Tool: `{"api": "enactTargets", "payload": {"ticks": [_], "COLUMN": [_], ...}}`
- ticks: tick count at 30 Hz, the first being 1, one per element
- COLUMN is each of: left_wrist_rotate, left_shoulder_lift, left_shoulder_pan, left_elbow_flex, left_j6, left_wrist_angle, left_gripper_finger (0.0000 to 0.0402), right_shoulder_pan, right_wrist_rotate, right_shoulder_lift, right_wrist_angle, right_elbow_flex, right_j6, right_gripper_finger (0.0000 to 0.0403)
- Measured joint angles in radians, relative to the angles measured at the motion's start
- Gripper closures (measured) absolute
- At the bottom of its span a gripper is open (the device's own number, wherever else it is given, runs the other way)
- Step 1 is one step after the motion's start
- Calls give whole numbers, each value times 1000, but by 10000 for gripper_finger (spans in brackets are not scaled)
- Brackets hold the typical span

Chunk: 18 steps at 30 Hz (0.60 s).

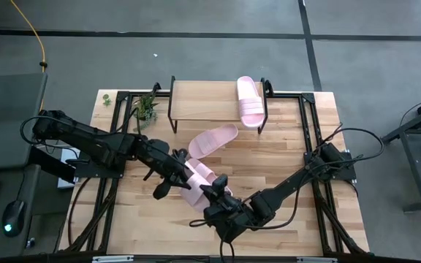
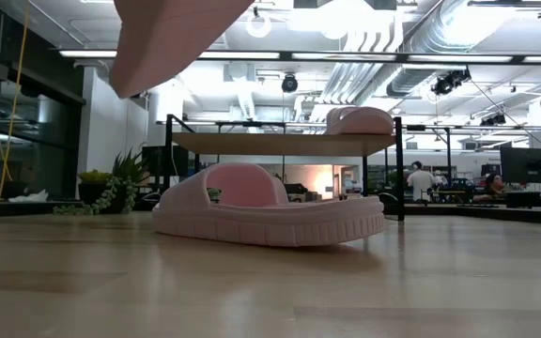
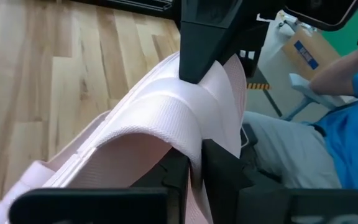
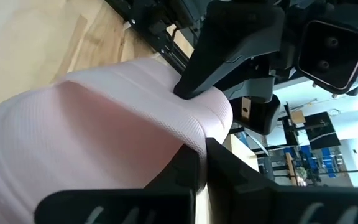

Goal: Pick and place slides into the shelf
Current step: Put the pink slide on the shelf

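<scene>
Three pale pink slides show. One slide (image 1: 250, 101) lies on the shelf (image 1: 207, 101) at its right end, also seen in the low view (image 2: 357, 119). A second slide (image 1: 213, 139) (image 2: 270, 211) rests sole-down on the table in front of the shelf. My left gripper (image 1: 181, 174) (image 3: 196, 158) is shut on a third slide (image 1: 198, 172) near the table's middle. My right gripper (image 1: 216, 191) (image 4: 202, 155) is shut on the same slide (image 1: 199, 196). A raised pink sole (image 2: 172, 38) shows high in the low view. My left gripper pinches the slide's ribbed strap (image 3: 166, 118) at its edge, one finger (image 3: 225, 171) on each face of the strap. The slide is tilted in the hold. My left gripper comes at it from the table's left. My right gripper pinches the same slide's ribbed strap (image 4: 166, 118) at its other edge, one finger (image 4: 235, 174) on each face. It reaches in from the table's near right. Whether this slide's sole is clear of the table I cannot tell.
A small green plant (image 1: 146, 108) (image 2: 111, 183) stands left of the shelf. Black frame rails (image 1: 309, 124) run along the table's sides. The two arms are close together near the table's middle. People (image 2: 421, 178) are in the room behind.
</scene>
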Motion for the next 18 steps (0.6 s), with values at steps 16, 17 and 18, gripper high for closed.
{"api": "enactTargets", "payload": {"ticks": [16,17,18], "left_wrist_rotate": [-181,-188,-195], "left_shoulder_lift": [0,0,0], "left_shoulder_pan": [-1,0,0], "left_elbow_flex": [0,0,0], "left_j6": [39,48,56], "left_wrist_angle": [7,4,1], "left_gripper_finger": [226,224,223], "right_shoulder_pan": [-28,-28,-28], "right_wrist_rotate": [33,38,42], "right_shoulder_lift": [0,0,0], "right_wrist_angle": [-69,-81,-92], "right_elbow_flex": [0,0,0], "right_j6": [62,70,78], "right_gripper_finger": [403,403,403]}}
